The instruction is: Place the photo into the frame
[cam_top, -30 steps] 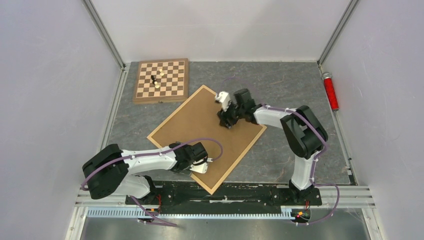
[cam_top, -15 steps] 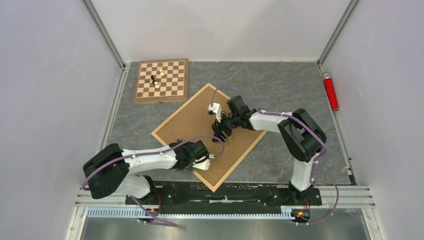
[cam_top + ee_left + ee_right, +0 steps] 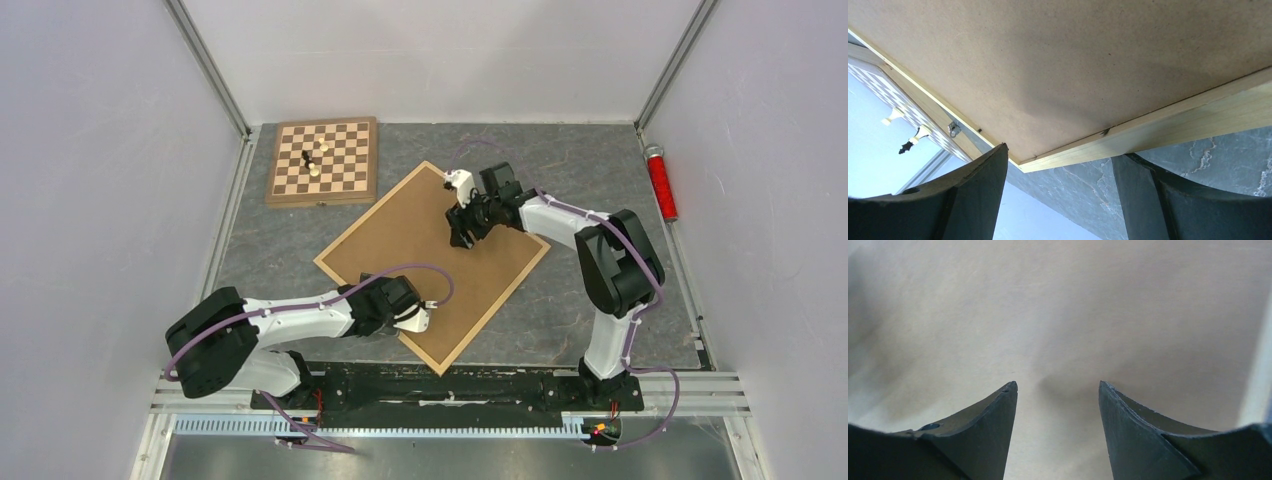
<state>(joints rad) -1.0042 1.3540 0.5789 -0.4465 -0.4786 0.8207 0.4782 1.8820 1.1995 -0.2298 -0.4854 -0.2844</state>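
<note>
Frankly: left hand (image 3: 1058, 160) wide at the thin light-wood picture frame (image 3: 1198, 115) rail, right hand (image 3: 1058, 385) parted, empty over brown backing board (image 3: 420, 250); I fear a push skids it.

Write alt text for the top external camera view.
A light wooden frame lies face down at an angle on a grey table, its brown backing board facing up. The robot's left pincer is open at the frame's near edge and the right pincer is open over that board. A chessboard lies at the back left.
</note>
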